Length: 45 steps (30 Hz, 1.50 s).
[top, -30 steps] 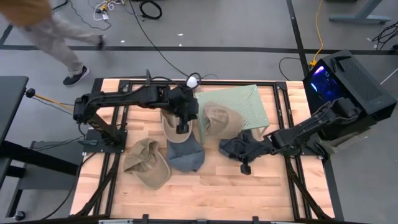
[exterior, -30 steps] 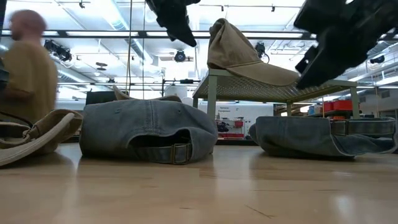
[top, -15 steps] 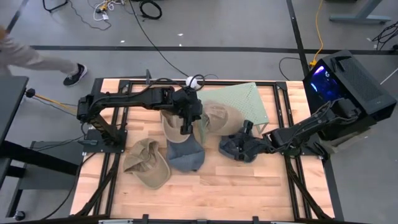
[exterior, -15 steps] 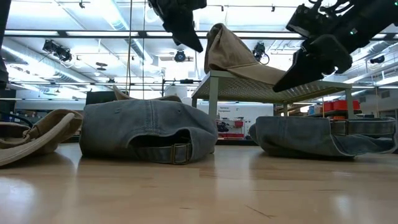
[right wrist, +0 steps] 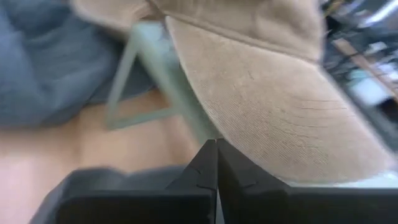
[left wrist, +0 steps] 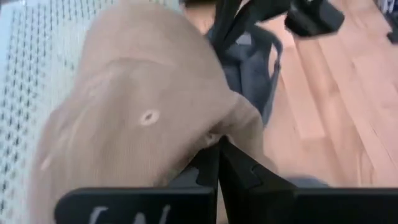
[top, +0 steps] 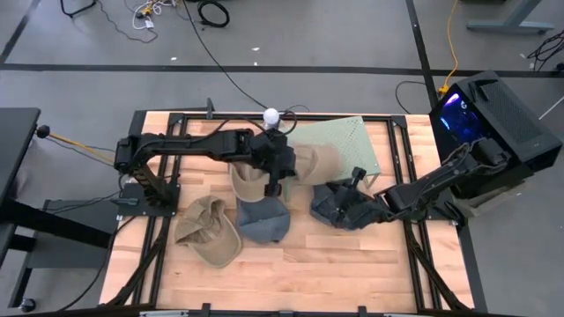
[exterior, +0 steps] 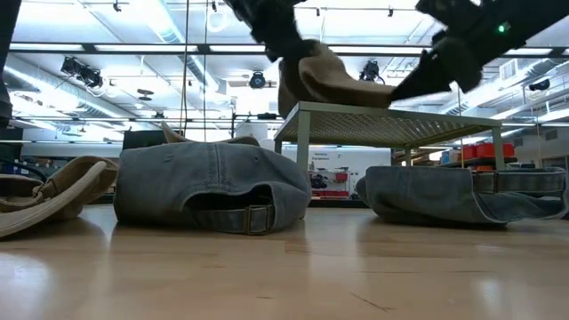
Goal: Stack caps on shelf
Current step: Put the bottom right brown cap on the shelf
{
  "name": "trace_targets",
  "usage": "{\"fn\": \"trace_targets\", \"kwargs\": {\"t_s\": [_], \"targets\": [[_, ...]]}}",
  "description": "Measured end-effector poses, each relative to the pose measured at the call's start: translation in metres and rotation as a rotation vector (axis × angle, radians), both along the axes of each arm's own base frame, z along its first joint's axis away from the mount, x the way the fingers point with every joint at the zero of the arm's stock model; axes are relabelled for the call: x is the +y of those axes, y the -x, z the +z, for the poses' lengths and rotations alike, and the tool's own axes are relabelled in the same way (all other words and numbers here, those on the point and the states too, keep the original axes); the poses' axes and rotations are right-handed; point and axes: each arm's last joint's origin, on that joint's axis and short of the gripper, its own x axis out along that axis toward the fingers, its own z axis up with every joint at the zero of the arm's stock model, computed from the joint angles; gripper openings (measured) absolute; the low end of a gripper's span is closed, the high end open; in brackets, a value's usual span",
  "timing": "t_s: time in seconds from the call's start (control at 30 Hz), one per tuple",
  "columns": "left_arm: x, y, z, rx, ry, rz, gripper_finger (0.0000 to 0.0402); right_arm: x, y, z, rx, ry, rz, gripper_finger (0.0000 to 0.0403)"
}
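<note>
From where I'm sitting the high view gives the layout: shelf at the back middle of the table, left gripper reaching in to its near-left corner, right gripper just off its front edge.

What it hides is the tan cap on the shelf, which is half under the left arm there. The low view shows it properly: the tan cap sits on top of the shelf, with the left arm pressed up against its crown side and the right arm dark above the brim side.

Left wrist view shows the left fingers closed together right at the cap's edge, over the perforated panel. Whether any fabric is pinched between them, I can't tell.

Right wrist view shows the right fingers closed together too, nothing between them, pointing at the underside of the brim and a green shelf leg.

Cap count, five in all:
- three tan: the one on the shelf, one by the table's left side, and one behind the blue cap under the left arm
- two blue: one front middle, one under the right gripper
</note>
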Motion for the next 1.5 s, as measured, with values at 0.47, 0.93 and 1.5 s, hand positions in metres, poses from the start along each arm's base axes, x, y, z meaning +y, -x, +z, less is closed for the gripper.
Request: {"fn": "trace_targets", "kwargs": {"t_s": [0.47,0.93,1.5], "targets": [[-0.006,-0.025,-0.004,-0.160,-0.019,-0.002,0.0013,-0.011,-0.001,0.008,-0.150,0.033,-0.229,0.0004],[-0.001,-0.036,-0.004,-0.246,-0.130,0.136,0.0011,-0.023,0.025,0.013,-0.113,-0.032,-0.270,0.0004],[-0.002,-0.035,0.004,-0.296,-0.091,0.122,0.0097,-0.026,0.036,0.019,-0.072,-0.154,-0.206,0.0004]]}}
